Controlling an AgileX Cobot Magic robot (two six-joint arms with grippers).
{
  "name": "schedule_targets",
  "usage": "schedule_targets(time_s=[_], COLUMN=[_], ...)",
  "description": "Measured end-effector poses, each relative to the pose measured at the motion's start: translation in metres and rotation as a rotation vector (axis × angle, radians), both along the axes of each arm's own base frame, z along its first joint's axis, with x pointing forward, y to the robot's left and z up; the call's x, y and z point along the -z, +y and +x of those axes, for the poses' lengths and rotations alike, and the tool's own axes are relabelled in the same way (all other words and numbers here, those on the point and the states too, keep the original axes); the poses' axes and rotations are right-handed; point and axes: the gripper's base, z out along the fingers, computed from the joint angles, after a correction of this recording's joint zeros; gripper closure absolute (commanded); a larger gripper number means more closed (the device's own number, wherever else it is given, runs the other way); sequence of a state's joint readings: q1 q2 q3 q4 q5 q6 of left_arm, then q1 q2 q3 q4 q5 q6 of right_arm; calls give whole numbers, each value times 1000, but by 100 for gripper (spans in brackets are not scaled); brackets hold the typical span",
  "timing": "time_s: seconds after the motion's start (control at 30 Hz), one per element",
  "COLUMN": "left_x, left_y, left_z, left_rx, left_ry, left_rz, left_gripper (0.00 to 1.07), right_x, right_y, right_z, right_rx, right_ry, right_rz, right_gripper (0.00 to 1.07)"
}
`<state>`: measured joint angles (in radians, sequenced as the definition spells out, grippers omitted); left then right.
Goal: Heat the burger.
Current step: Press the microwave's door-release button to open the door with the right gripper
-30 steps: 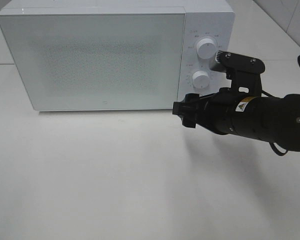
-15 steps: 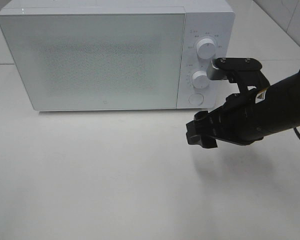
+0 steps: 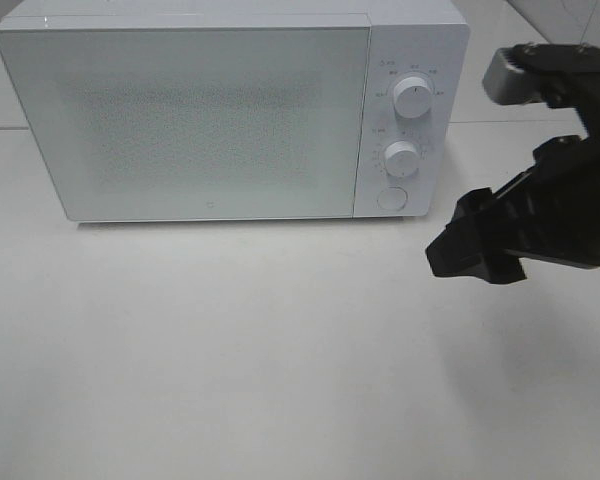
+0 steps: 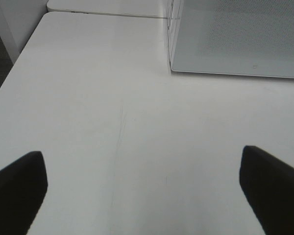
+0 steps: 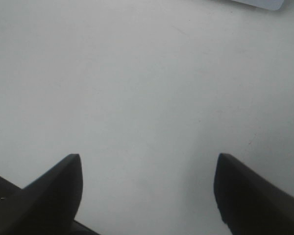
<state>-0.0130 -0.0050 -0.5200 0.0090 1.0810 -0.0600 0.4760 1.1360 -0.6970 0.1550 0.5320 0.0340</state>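
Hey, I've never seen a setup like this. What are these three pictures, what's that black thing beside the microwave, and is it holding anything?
This is a two-armed robot working at a white table. The wide picture comes from a camera mounted high, looking down on a closed white microwave with two knobs. The black shape beside it is the right arm. The other two pictures come from small cameras on each wrist, looking out past the fingers. The left arm's fingers stand wide apart above the table and hold nothing. The right arm's fingers are also apart and empty. No burger shows anywhere, and the frosted door does not let you see inside.
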Motion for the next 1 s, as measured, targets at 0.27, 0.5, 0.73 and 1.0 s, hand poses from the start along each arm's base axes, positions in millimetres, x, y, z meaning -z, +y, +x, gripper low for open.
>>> schedule_targets(time_s=[0.27,0.5,0.73,1.0], left_x=[0,0,0,0], left_y=[0,0,0,0], left_z=[0,0,0,0], left_rx=[0,0,0,0], left_ry=[0,0,0,0], left_rz=[0,0,0,0], left_gripper=[5,5,5,5], right_x=[-26,-47,-45,-43], right_y=[-15,-35,-68,-88], right_z=[-27,-63,-94,-136], right_rx=[-9,-7,159,287], right_ry=[-56,-96,-137,-250], right_rz=[13,25,29,52], right_gripper=[31,31,31,31])
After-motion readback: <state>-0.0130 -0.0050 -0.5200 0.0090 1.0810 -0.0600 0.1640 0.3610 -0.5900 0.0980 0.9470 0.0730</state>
